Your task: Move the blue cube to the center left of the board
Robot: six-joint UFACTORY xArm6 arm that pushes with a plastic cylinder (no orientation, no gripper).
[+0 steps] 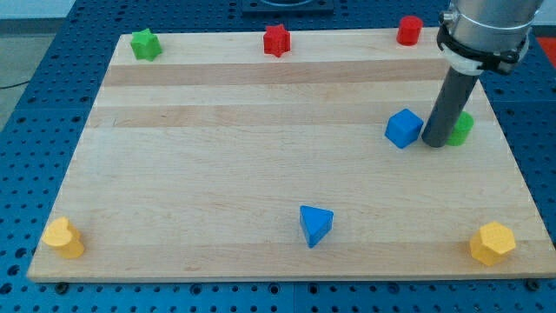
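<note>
Eight blocks are counted on the wooden board [261, 174]: two blue, two red, two green, two yellow. The blue cube [403, 128] is seen at three o'clock, my tip [437, 143] just beside it at its three o'clock, half hiding a green block [461, 129]. No jaws are fitted.

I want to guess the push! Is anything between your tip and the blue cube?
No. In the camera view, my tip sits just right of the blue cube.
</note>
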